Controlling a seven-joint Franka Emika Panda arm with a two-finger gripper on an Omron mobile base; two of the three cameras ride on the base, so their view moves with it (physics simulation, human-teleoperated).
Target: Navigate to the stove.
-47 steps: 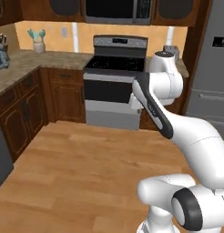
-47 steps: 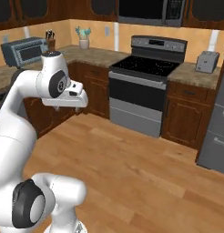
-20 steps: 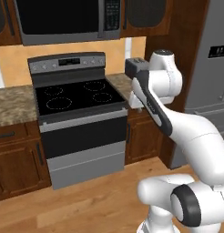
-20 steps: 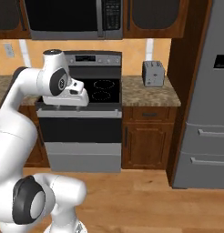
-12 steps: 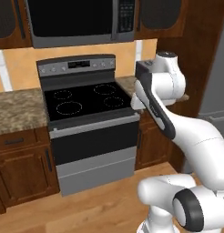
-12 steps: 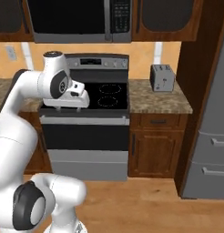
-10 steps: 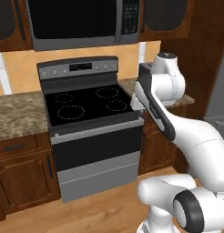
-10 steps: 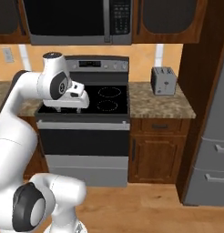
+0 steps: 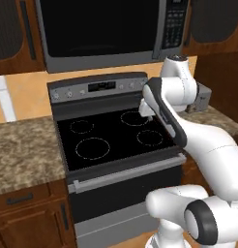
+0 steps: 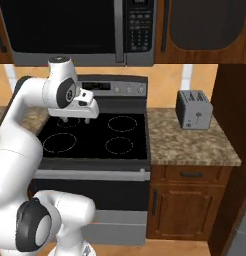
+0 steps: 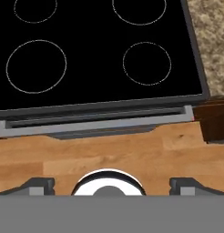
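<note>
- The gripper [image 11: 112, 184] shows in the hand view as two dark finger tips [image 11: 37, 185] low in the picture, standing far apart with nothing between them but the robot's own base and the wooden floor [image 11: 132, 150] beneath.
- In the right base view the gripper [image 10: 70, 120] hangs down from the white hand over the back left part of the cooktop, not touching the glass; from this side I cannot tell how wide the fingers stand.
- In the left base view the hand's white block sits over the back right burner, and the fingers themselves are hidden behind the arm.
- Directly beyond the finger tips in the hand view lies the stove [image 11: 100, 54]: its black glass cooktop with four white ring burners, and nearer the fingers its grey front edge with the bar handle [image 11: 98, 119].
- The stove [image 9: 116, 145] stands right in front of the base, its raised control panel [image 10: 117, 89] behind the gripper.
- Beside the stove, away from the fingers, a speckled granite counter [image 10: 190, 142] carries a steel toaster [image 10: 193, 110].
- Another stretch of granite counter [image 9: 24, 152] flanks the stove's other side.
- Above the gripper hangs a black-and-steel microwave [image 10: 75, 30] with a side keypad, set between dark wood cabinets [image 10: 205, 30].
</note>
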